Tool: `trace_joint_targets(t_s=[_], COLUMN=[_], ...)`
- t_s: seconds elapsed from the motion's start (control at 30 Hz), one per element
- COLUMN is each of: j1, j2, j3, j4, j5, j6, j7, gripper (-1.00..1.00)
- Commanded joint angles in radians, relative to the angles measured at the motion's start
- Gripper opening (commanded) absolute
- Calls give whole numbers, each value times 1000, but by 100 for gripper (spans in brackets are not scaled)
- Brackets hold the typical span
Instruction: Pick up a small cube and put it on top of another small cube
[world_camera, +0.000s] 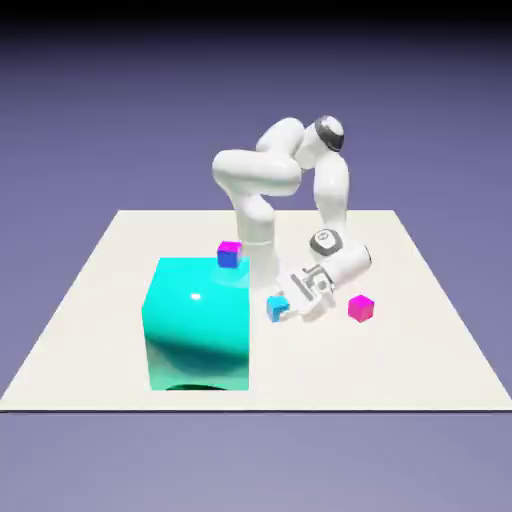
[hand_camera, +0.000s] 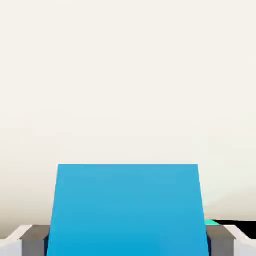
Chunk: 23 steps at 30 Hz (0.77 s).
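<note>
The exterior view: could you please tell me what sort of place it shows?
Probably a simulated robotics test scene: a white robot arm on a plain cream tabletop, a glossy turquoise block, and a flat blue-violet backdrop fading to black.

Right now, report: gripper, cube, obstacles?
Gripper shut on light-blue cube. Not stacked. Big turquoise block near, toward exterior view's left; magenta cube opposite side.

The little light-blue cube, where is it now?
The small light-blue cube is between the white gripper's fingers, right of the big turquoise block in the exterior view.
</note>
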Motion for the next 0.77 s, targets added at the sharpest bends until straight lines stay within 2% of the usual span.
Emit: trace_joint_targets(t_s=[0.0,0.1,0.4,0.47,0.6,0.63,0.73], j1=[21,89,372,375,319,319,348], j2=[9,13,-313,-317,-338,-338,-327], j3=[-36,-138,-347,-349,-211,-211,-284], j4=[1,17,272,275,245,245,261], j5=[-33,-112,-115,-115,6,6,-58], j6=[-26,-97,-174,-175,-51,-51,-116], j7=[8,11,-291,-294,-306,-306,-300], gripper=[-100,-100,-100,-100,-100,100,100])
